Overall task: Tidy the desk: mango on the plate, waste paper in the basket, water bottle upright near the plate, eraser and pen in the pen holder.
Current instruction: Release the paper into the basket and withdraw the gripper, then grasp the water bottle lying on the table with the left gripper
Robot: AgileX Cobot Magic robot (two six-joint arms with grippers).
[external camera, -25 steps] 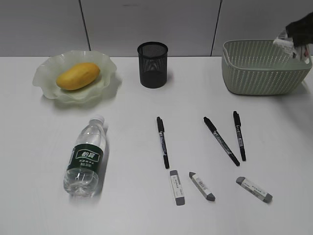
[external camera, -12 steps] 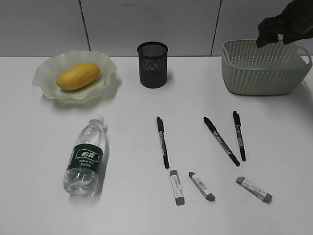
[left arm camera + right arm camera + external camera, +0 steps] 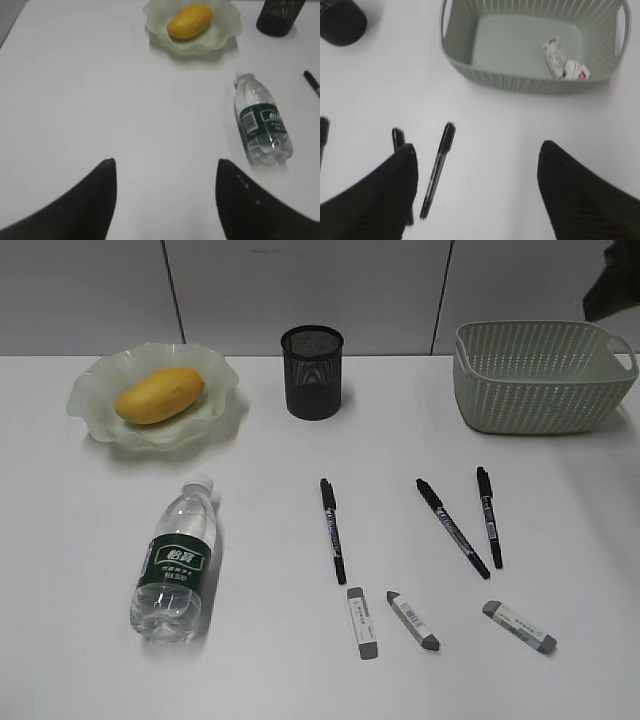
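Lying flat: clear green-labelled plastic water bottle [image 3: 176,567]; round body may roll during uprighting. Left gripper [image 3: 165,192] and right gripper [image 3: 477,192] jaws both spread, empty above white bench [image 3: 270,640].

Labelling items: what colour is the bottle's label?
Dark green with white characters on the bottle; the exterior view shows it best.

bare desk [image 3: 80,520] lies open left of the lying water bottle [image 3: 177,565] and between the pen holder [image 3: 312,371] and basket [image 3: 540,375], while 3 pens [image 3: 333,529] and 3 erasers [image 3: 412,620] crowd the front right, with narrow lanes between them.
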